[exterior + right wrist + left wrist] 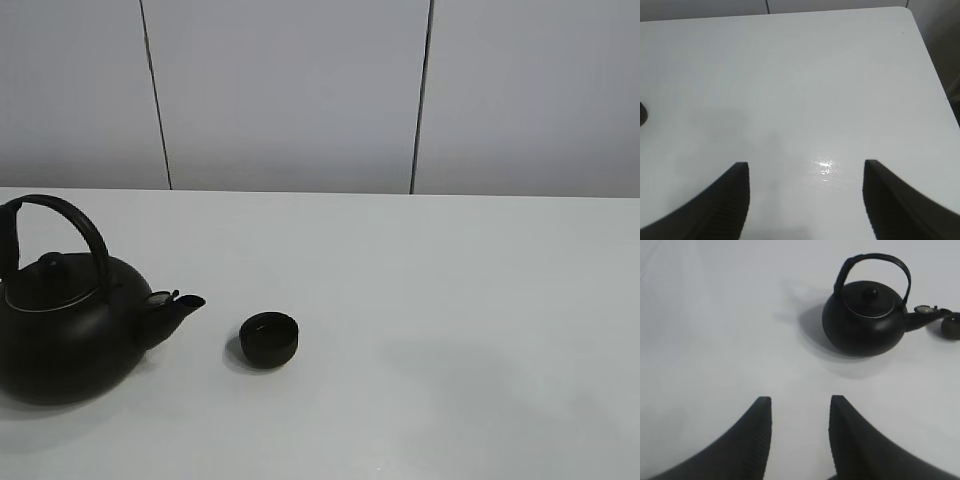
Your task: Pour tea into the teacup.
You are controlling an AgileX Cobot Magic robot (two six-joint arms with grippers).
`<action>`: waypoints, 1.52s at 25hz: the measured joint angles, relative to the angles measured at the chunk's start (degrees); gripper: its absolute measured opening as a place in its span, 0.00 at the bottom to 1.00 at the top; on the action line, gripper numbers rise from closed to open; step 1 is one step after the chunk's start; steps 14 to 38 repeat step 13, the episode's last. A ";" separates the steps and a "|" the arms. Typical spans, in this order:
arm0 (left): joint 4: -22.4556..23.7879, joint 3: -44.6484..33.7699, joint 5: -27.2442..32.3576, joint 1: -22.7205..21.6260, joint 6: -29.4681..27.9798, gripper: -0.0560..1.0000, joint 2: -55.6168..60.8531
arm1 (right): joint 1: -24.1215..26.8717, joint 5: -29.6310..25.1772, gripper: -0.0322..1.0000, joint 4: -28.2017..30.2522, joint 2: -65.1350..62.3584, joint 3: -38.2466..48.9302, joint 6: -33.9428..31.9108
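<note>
White glossy tabletop [450,300]; pale panelled wall [290,90] behind it. Left fingers [797,412] released, nothing between them, hovering over bare surface. Ahead of them and off to one side stands the teapot [865,320], upright, lid on, handle arched over. Teacup [269,339]: small, low, matte black, dark inside, upright just past the teapot spout [178,305], not touching it. Right fingers [806,175] spread wide, holding nothing; bare tabletop ahead, its rounded corner [907,11] beyond.
</note>
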State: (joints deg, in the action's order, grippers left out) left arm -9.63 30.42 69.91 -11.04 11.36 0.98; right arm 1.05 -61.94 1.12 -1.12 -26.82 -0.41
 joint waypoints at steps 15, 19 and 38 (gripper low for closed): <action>2.94 -2.53 -4.33 6.73 -0.98 0.32 0.00 | 0.00 0.04 0.47 0.00 0.00 0.00 0.00; 2.94 -2.53 -4.33 6.73 -0.98 0.32 0.00 | 0.00 0.04 0.47 0.00 0.00 0.00 0.00; 2.94 -2.53 -4.33 6.73 -0.98 0.32 0.00 | 0.00 0.04 0.47 0.00 0.00 0.00 0.00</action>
